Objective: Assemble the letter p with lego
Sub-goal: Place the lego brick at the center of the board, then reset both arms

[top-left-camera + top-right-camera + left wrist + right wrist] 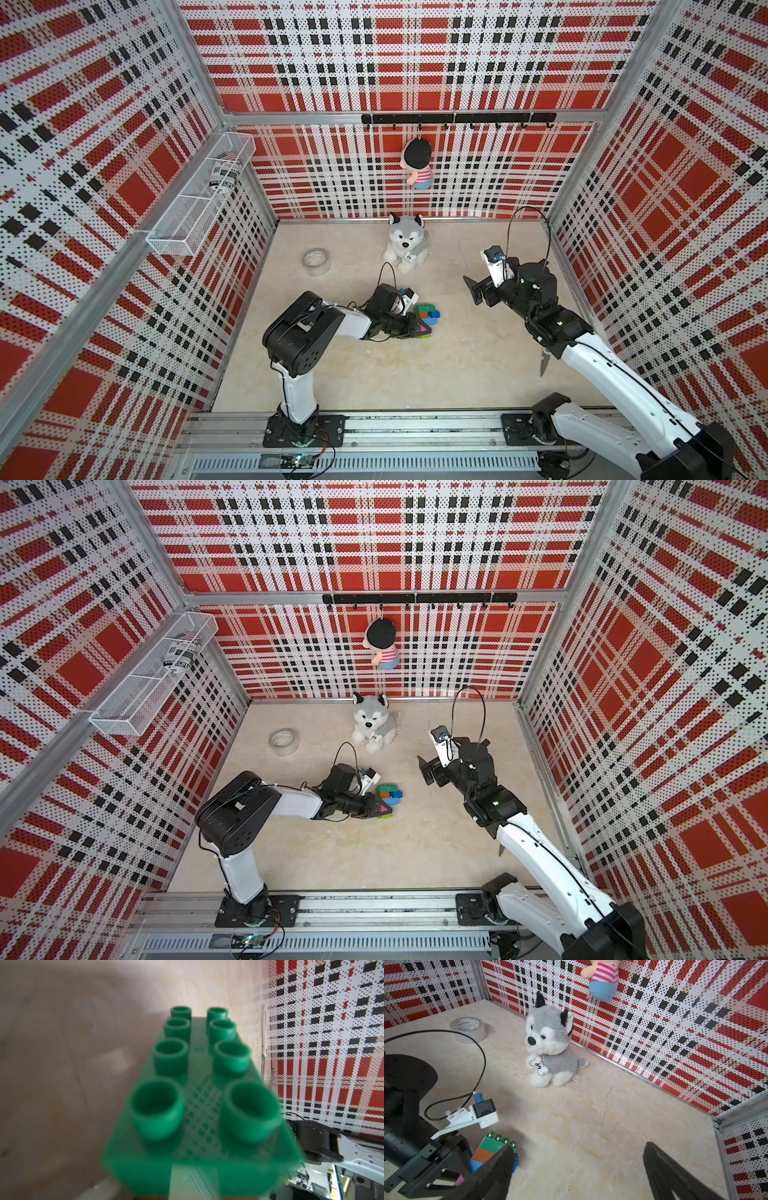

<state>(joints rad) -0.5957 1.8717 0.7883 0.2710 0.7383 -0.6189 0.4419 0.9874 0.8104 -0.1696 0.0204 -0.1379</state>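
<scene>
The lego letter p (428,314) is a small joined stack lying on the table in both top views (388,793): dark green brick at the far end, then orange, light blue and dark blue, with pink and lime at the near end. My left gripper (423,328) is shut on that pink and lime end. The left wrist view is filled by the blurred dark green brick (199,1093), which hides the jaws. My right gripper (472,291) hangs open to the right of the stack and apart from it, with nothing between its fingers (500,1167).
A clear tape roll (316,262) lies at the back left. A plush husky (405,245) sits against the back wall under a hanging doll (417,164). A wire basket (199,195) is mounted on the left wall. Scissors (544,362) lie by the right wall.
</scene>
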